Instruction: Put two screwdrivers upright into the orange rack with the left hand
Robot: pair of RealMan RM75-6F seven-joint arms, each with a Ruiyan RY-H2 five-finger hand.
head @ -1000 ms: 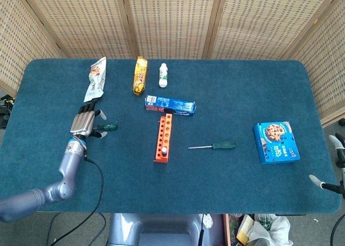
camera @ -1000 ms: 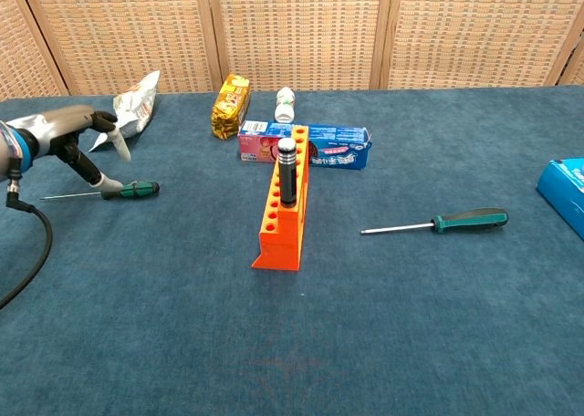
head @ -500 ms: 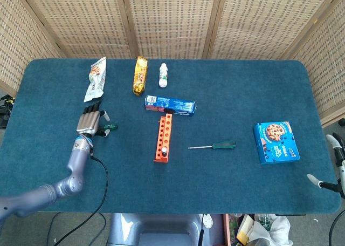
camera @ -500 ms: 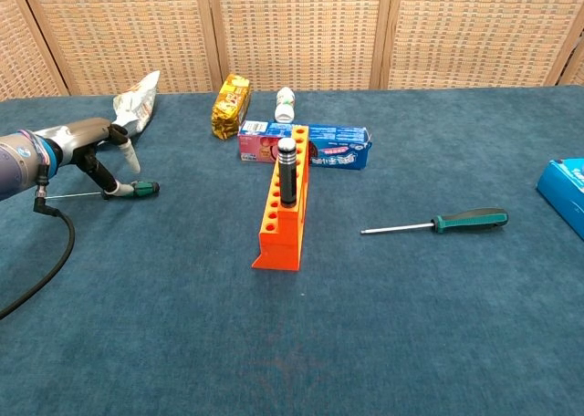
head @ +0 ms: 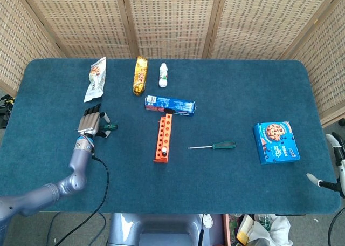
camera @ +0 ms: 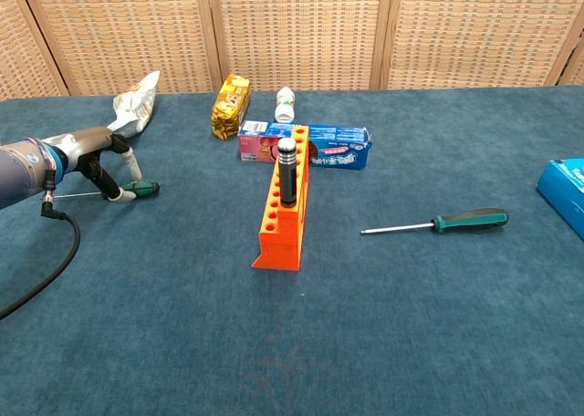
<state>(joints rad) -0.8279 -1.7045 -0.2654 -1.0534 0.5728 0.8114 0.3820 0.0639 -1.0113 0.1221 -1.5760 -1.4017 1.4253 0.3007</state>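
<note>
Woven wicker screens (head: 172, 22) close the scene on the back and both sides. Before them stands a table (head: 237, 89) covered in dark blue-green cloth.

On the cloth: a blue biscuit box (head: 276, 142) near the right edge. A long blue carton (head: 170, 104) lies at centre, its long side just behind the far end of the orange rack (head: 164, 138), which runs lengthwise toward the camera. One black-handled tool (camera: 287, 172) stands upright in a rack hole. A gold snack bag (head: 140, 75) and a white snack packet (head: 96, 79) lie toward the back, with a small white bottle (head: 163, 74) just right of the gold bag.

A green-handled screwdriver (head: 212, 146) lies flat right of the rack, well apart from it. A second green-handled screwdriver (camera: 123, 191) lies flat on the left.

The left hand (camera: 91, 156) sits over the second screwdriver, fingers (camera: 111, 189) spread and pointing down at the handle; whether they grip it cannot be told. A black cable (camera: 41, 270) trails from the wrist.

The right hand (head: 334, 162) shows only partly at the frame's right edge; its fingers' state cannot be told.
</note>
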